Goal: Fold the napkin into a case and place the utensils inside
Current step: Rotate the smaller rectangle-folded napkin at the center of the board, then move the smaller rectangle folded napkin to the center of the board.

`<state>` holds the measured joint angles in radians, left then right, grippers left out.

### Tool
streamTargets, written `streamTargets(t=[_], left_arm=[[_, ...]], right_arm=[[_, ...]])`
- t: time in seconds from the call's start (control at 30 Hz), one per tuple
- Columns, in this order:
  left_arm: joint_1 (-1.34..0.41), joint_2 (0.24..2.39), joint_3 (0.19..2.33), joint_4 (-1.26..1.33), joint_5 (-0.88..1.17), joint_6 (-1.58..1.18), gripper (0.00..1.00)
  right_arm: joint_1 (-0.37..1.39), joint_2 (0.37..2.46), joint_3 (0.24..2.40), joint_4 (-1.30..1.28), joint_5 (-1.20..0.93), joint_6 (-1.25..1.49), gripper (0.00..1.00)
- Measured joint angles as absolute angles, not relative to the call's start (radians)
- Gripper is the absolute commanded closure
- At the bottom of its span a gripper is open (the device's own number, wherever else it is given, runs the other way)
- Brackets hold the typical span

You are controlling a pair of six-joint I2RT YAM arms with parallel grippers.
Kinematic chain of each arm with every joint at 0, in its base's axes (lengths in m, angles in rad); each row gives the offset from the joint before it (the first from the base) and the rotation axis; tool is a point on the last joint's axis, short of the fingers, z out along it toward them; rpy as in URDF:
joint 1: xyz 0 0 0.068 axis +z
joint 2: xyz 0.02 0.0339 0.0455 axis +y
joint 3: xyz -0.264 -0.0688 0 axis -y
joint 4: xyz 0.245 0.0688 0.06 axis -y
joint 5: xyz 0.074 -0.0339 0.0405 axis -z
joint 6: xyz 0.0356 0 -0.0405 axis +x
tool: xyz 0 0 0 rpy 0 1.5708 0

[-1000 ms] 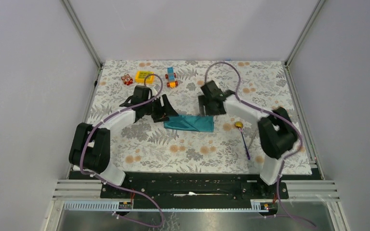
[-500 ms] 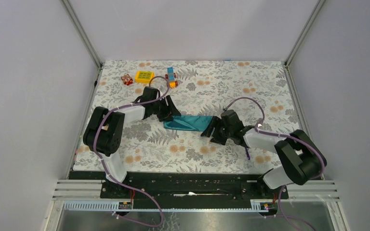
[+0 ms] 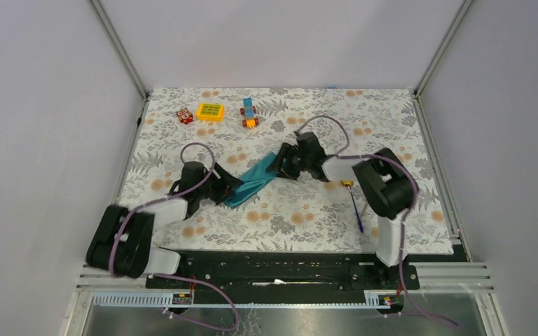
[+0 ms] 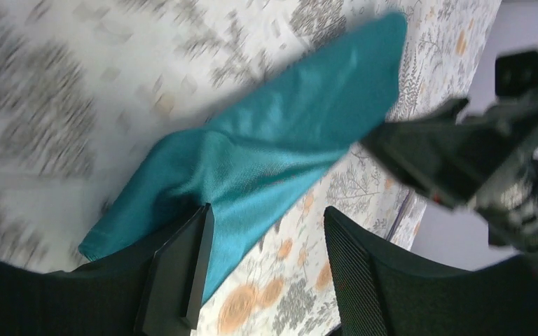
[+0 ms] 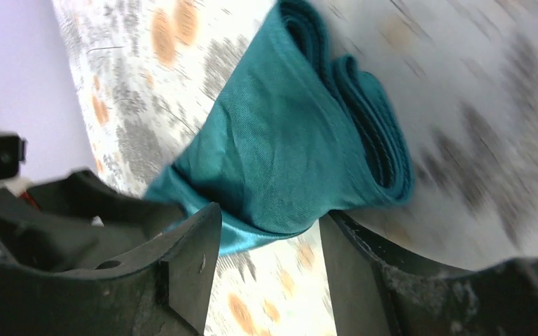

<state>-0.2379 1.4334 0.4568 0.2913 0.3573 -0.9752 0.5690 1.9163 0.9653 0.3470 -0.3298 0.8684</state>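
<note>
one napkin (image 3: 253,181) between left tool (image 3: 228,190), right tool (image 3: 278,165)

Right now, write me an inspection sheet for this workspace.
Surface: floral-print cover, lying flat.
Job's things: teal napkin folded into a strip, lying diagonally; purple-handled spoon to its right, outside it; silvery utensil beside the spoon.
Clutter: three toy blocks along the far edge.
Grippers: left gripper and right gripper both open, each straddling one end of the napkin.
Cables: purple cables loop over both arms.
Surroundings: plain walls and metal frame; nothing else seen.
</note>
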Motion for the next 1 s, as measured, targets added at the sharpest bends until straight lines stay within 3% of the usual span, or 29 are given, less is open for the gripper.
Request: streamTargets(t=[0.1,0.27,0.37,0.5,0.67,1.0], left_arm=[[-0.228,1.235,0.344,0.246,0.306,-1.032,0.31],[-0.215,0.852,0.279,0.105,0.228,-1.092,0.26],[-0.211,0.699,0.321,-0.015,0.185,-1.075,0.24],[-0.208,0.648,0.483,-0.197,0.143,-0.989,0.23],[-0.208,0.659,0.695,-0.336,0.120,-0.863,0.23],[-0.208,0.635,0.868,-0.503,0.120,-0.756,0.23]], right_arm=[[0.569,2.064,1.161,0.321,-0.420,0.811,0.39],[0.583,2.219,1.406,0.245,-0.548,0.716,0.28],[0.601,2.231,1.463,0.159,-0.562,0.684,0.18],[0.611,2.170,1.412,0.089,-0.547,0.687,0.17],[0.614,2.067,1.242,0.120,-0.545,0.751,0.29],[0.722,2.136,1.198,0.378,-0.488,0.964,0.57]])
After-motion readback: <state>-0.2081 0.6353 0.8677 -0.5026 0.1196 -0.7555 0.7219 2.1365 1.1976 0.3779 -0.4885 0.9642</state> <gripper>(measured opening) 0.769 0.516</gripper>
